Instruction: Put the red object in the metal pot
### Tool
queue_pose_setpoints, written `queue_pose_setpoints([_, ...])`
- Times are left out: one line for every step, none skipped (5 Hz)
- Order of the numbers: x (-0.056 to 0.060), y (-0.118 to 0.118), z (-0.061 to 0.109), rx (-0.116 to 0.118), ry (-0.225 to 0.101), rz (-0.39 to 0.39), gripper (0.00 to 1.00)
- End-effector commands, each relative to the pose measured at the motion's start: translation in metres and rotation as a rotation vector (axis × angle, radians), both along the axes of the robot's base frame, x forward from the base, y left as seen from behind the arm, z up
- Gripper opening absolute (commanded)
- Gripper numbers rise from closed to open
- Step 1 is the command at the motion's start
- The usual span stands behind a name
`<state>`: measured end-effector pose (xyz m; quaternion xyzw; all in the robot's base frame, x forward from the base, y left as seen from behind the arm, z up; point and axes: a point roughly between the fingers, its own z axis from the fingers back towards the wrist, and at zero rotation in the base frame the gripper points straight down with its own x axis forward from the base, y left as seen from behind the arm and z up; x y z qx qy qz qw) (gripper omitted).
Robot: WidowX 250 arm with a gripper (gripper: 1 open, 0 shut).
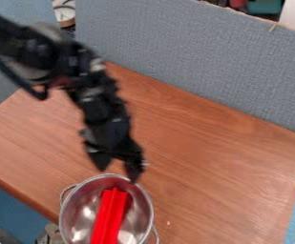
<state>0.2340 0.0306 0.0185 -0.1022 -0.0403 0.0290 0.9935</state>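
The red object (110, 215), a long flat bar, lies inside the metal pot (75, 220) at the table's front edge, one end leaning up toward the pot's far rim. My gripper (117, 162) hangs just above and behind the pot's far rim, pointing down. Its two dark fingers are spread and nothing is between them. The black arm reaches in from the upper left.
The wooden table (226, 162) spreads to the right and back of the pot. A grey-blue partition wall (200, 57) runs along the table's far side. The pot sits close to the table's front edge.
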Motion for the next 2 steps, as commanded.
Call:
queue_pose_setpoints([-0.012,-0.011,0.022,0.014,-0.056,0.074,1.0])
queue_pose_setpoints([-0.034,-0.002,0.036,0.028,-0.065,0.176,1.0])
